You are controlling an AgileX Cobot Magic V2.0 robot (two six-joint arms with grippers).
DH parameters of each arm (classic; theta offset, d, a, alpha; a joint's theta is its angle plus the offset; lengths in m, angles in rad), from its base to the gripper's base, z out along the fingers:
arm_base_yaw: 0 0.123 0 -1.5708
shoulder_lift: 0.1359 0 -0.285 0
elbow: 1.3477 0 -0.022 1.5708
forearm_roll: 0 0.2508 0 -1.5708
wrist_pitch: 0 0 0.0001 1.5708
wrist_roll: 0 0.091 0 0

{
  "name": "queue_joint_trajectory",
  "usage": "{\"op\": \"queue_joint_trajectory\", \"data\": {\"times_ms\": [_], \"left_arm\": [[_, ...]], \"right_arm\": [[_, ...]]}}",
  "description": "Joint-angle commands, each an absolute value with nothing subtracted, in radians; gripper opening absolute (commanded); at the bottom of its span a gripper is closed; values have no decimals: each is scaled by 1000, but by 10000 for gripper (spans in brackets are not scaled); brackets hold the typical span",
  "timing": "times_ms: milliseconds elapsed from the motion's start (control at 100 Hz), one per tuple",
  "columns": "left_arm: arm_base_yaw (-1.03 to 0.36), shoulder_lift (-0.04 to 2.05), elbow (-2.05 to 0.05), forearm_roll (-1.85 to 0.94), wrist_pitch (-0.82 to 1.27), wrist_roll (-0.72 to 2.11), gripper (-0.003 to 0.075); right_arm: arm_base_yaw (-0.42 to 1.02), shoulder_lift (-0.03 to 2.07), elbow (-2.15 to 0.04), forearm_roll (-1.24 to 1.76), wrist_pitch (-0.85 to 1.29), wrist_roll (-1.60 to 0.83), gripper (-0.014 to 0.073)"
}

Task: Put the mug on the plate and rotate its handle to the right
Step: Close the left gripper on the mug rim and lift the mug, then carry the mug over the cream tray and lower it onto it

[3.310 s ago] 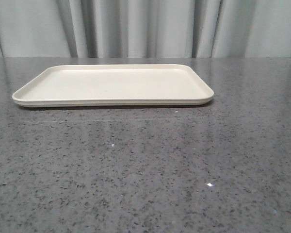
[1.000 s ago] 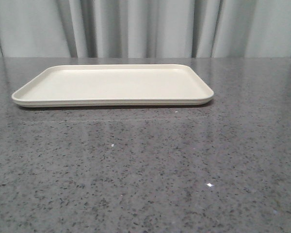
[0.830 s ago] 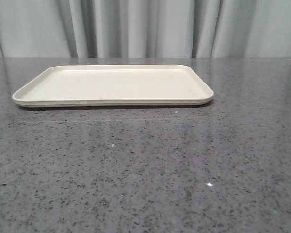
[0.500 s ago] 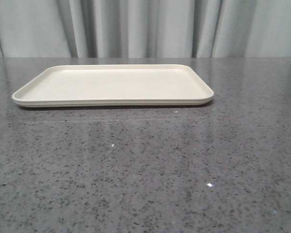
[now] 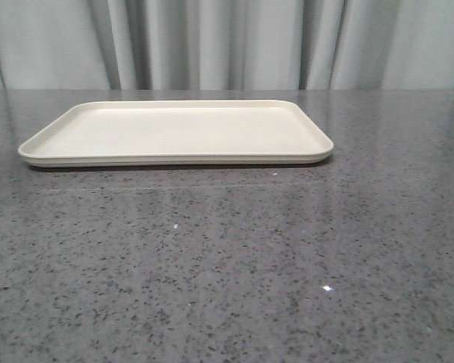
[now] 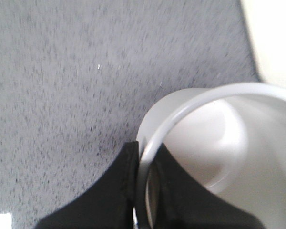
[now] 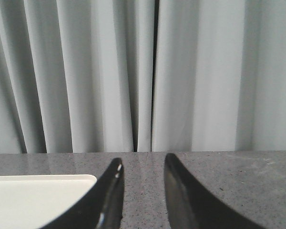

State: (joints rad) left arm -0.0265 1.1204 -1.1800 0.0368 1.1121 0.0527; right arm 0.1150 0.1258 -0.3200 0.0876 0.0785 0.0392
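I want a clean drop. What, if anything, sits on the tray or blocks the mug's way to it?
Nothing visible. The tray is bare in the front view. The left gripper pinches the mug by its rim, over the table beside the tray's edge.

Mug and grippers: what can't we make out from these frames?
- Mug: absent from the front view; the left wrist view shows only rim and interior. Handle and printed face are cut off by the frame.
- Left gripper: fingers straddle the mug's wall, tips near the middle of the frame; whether the mug is lifted is unclear, and the view is blurred.
- Right gripper: jaws apart and empty.
- Plate: bare in front view; only corners show in the wrist views.
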Motion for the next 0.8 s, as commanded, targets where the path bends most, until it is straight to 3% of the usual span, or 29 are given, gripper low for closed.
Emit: {"op": "queue_joint_trajectory", "data": {"times_ms": [0, 510, 790], "left_arm": [[-25, 1096, -1270, -9, 1082, 67, -20], [-33, 1268, -1598, -291, 1133, 183, -20], [-185, 1426, -1760, -291, 1153, 183, -20]], "right_arm": [[109, 145, -351, 80, -7, 33, 238], [109, 145, -351, 80, 35, 33, 238], [109, 146, -351, 80, 35, 33, 238]]}}
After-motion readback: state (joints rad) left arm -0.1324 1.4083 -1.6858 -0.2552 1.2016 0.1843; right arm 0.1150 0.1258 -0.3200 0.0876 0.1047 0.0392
